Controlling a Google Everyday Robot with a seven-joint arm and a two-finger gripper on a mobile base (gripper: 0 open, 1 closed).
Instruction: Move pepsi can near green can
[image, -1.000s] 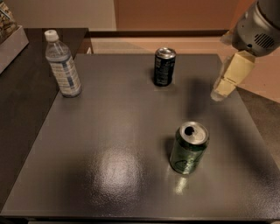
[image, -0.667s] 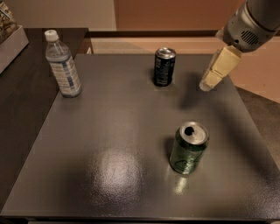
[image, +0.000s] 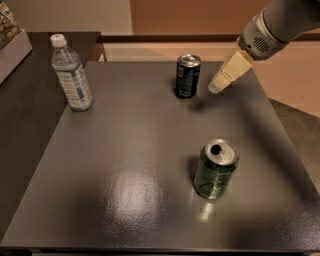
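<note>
The pepsi can (image: 187, 76), dark navy-black with pale print and a silver top, stands upright at the back middle of the dark table (image: 125, 165). The green can (image: 215, 169), shiny with pale swirls and a silver top, stands upright nearer the front, right of centre. My gripper (image: 218, 85), cream-coloured, hangs from the arm at the upper right and sits just right of the pepsi can, a small gap apart, above the table. It holds nothing that I can see.
A clear plastic water bottle (image: 71, 74) with a white cap stands at the back left of the table. A box (image: 12, 42) sits on a darker surface at the far left. The table's right edge borders a tan floor.
My gripper has moved left and a little down, from the table's right side to just beside the pepsi can. Both cans and the bottle have not moved.
</note>
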